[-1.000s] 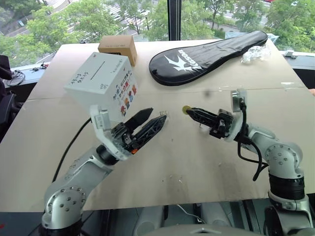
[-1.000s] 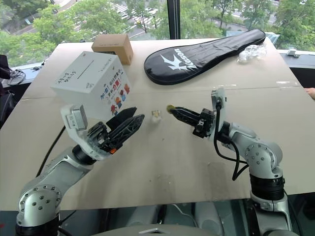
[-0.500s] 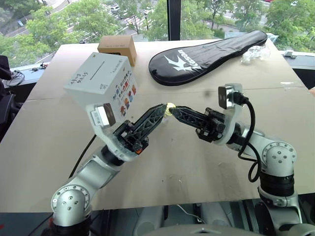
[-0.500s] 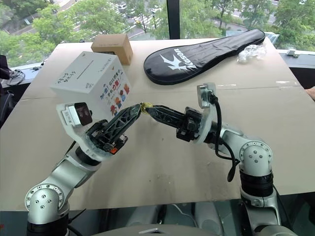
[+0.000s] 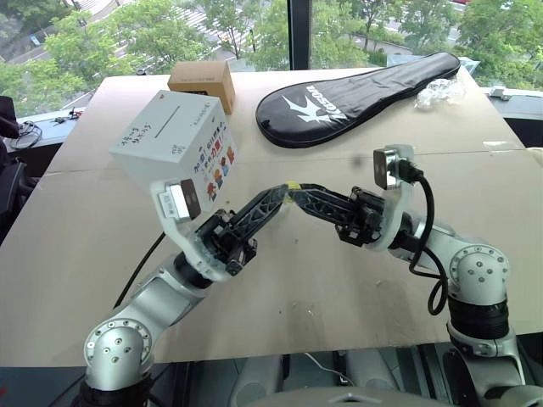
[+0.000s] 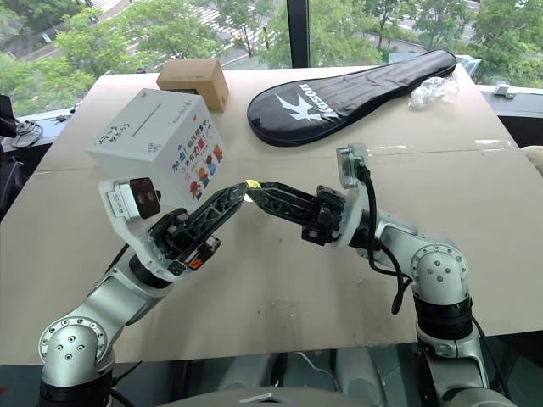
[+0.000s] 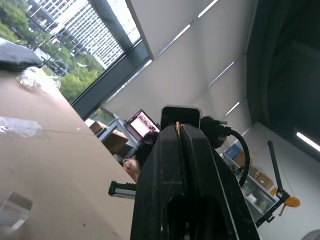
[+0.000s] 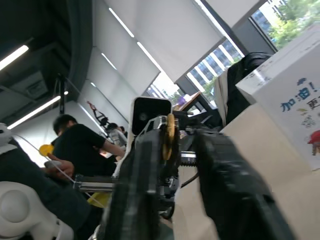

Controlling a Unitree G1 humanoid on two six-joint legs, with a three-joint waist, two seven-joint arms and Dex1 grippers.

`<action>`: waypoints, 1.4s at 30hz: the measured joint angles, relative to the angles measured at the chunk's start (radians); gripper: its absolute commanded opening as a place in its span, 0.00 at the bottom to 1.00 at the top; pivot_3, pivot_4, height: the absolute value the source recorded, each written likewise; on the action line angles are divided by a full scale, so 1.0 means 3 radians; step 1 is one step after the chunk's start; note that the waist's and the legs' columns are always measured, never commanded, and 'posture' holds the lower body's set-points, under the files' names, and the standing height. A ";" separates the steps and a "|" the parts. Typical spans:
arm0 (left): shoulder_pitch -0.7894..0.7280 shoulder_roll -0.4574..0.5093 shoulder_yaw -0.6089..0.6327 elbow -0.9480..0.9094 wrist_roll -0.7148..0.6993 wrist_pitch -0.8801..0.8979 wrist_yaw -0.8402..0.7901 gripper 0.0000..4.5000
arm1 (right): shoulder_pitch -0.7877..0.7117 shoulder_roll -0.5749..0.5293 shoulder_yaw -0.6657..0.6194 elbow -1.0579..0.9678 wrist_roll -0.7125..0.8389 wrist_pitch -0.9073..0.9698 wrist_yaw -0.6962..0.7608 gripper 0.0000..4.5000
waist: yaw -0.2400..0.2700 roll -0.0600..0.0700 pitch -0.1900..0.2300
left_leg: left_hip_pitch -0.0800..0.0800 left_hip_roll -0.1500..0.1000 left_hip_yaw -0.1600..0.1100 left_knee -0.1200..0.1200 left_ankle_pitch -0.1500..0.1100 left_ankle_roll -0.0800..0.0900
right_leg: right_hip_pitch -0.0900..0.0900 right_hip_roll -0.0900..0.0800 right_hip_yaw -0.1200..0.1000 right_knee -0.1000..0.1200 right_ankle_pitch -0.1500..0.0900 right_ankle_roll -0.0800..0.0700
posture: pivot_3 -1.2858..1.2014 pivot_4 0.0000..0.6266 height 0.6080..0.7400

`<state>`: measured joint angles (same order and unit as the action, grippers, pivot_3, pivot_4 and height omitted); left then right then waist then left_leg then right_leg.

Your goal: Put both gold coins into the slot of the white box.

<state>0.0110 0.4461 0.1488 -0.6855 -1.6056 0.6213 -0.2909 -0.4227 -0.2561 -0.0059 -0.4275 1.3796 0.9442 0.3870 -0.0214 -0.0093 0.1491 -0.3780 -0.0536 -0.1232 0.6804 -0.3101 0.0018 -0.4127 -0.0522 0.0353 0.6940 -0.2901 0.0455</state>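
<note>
Passing gold coin [image 6: 251, 186] mid-frame: left gripper [image 6: 246, 187] clamped on coin, right gripper [image 8: 172, 150] parted; best withdrawn slowly, straight.

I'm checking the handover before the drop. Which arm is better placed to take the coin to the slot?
Probably the left. The left gripper is shut on the gold coin, the right gripper has opened, and the white box with its slot stands on the left arm's side.
</note>
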 measured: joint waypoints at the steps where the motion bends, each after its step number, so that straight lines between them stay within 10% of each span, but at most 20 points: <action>1: -0.0026 0.0004 0.0004 0.0012 0.0080 -0.0017 0.0062 0.00 | 0.0002 -0.0025 -0.0001 -0.0005 -0.0048 -0.0028 -0.0023 0.67 | 0.0004 0.0000 0.0000 | 0.0000 0.0000 0.0000 0.0000 0.0000 0.0000 | 0.0000 0.0000 0.0000 0.0000 0.0000 0.0000 | 0.52 0.24 1.00; 9: -0.1030 0.0631 0.0688 0.0574 0.0770 -0.0296 0.0779 0.00 | -0.0156 -0.0685 0.0118 -0.0043 -0.1542 -0.0797 0.0385 0.67 | 0.0013 -0.0003 0.0003 | -0.0002 -0.0003 0.0001 0.0001 0.0000 0.0000 | -0.0002 0.0002 -0.0016 -0.0001 0.0000 0.0001 | 0.52 0.24 1.00; 16: -0.1648 0.1623 0.0261 0.1247 0.2289 0.0173 0.1076 0.00 | -0.0432 -0.0774 0.0293 0.0200 -0.2414 -0.1738 0.1106 0.67 | -0.0009 -0.0005 0.0006 | -0.0006 -0.0004 -0.0002 -0.0012 0.0000 0.0000 | -0.0007 0.0002 -0.0016 -0.0009 0.0000 0.0001 | 0.52 0.24 1.00; 42: -0.1919 0.1255 0.0418 0.1637 0.3443 0.0998 0.0785 0.00 | -0.0619 -0.0561 0.0244 0.0410 -0.2622 -0.1855 0.1235 0.67 | -0.0066 -0.0009 0.0008 | -0.0009 -0.0005 -0.0005 -0.0012 0.0001 -0.0001 | -0.0017 -0.0006 -0.0014 -0.0001 0.0000 0.0000 | 0.52 0.24 1.00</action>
<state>-0.5648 0.8228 0.2742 -0.1945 -0.5726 0.9208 -0.0555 -0.6083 -0.4245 0.0672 -0.3045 0.5930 0.3879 0.7576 -0.0411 -0.0119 0.1513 -0.3808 -0.0550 -0.1247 0.6767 -0.3099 0.0014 -0.4178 -0.0542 0.0309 0.6938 -0.2901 0.0456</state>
